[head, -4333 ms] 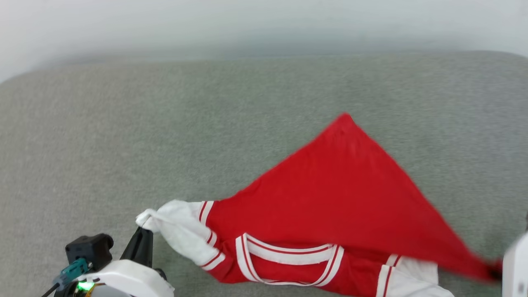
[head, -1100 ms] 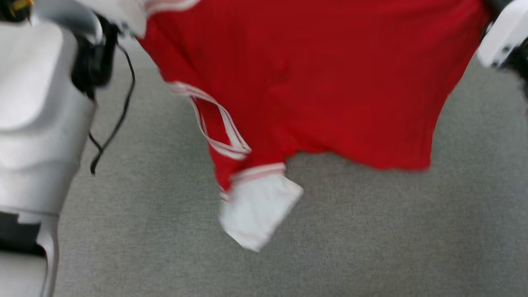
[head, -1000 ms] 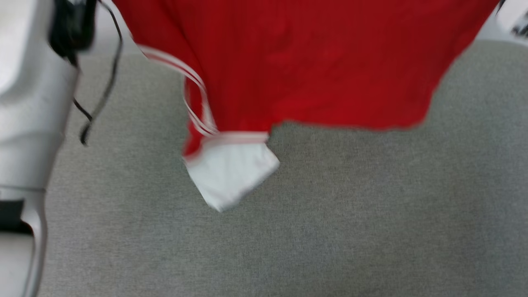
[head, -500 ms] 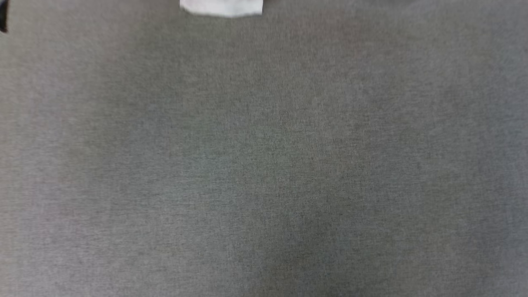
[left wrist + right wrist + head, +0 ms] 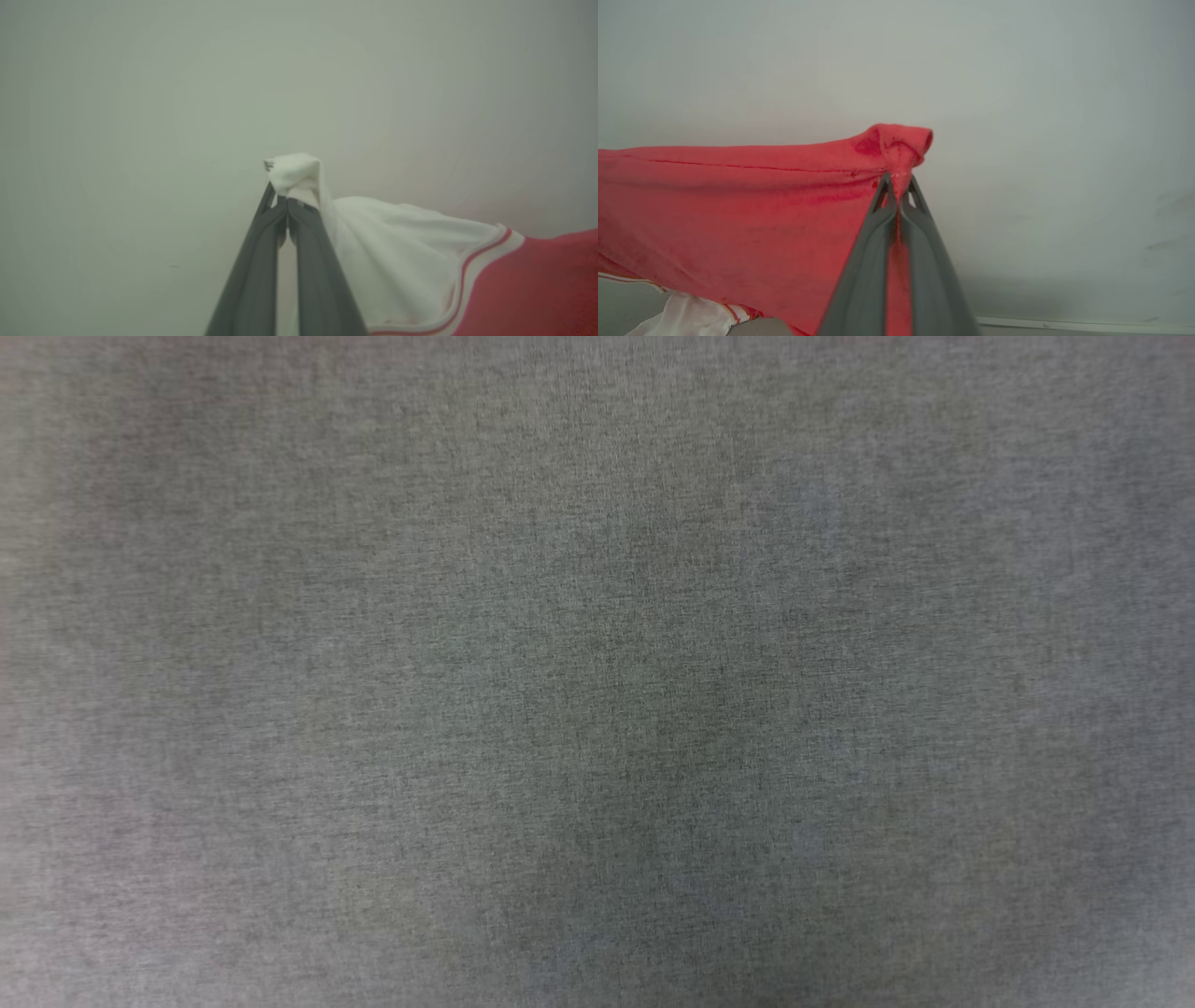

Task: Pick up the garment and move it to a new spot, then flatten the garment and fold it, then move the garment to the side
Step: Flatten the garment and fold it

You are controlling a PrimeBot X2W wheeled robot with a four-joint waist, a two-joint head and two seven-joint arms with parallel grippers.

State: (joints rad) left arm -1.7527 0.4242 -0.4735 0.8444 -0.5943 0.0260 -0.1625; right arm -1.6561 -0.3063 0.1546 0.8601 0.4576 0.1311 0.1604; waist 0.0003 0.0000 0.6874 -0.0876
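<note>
High before the pale wall (image 5: pixel 140 93), holding the garment (image 5: pixel 537 289) aloft by two ends. At the left gripper (image 5: pixel 286 201): fingers pressed together on a wad of white sleeve (image 5: pixel 294 172). At the right gripper (image 5: pixel 899 181): fingers pinched tight on a bunched red corner (image 5: pixel 901 140), probably of the hem. Between the two grips, hanging as a red sheet with a slight sag along the top edge. Lower in the right wrist view, trailing the other white sleeve (image 5: pixel 686 319) with its striped trim. Below, in the head view, facing a grey cloth surface (image 5: pixel 597 672), blurred, so no telling the gap under the hanging cloth.

Judging by the lifted hold, most likely the carry to a new spot, with flattening and folding yet to do.

To do it well:
- Hold both pinches firm. Only a small wad of cloth in each, so easy to lose with a jerk.
- Move both arms together at one pace, neither straining the cloth nor letting the middle droop.
- Choose a landing place with room on every side of the grey surface.
- Lower the free bottom edge first, then draw back and down with both arms, laying the cloth out flat rather than in a heap.
- Watch the loose sleeve, likely to tuck under the body on landing.
- Mind the uneven hold, sleeve at one end and hem corner at the other. Expect a skewed lay, and plan on regripping before any fold.
</note>
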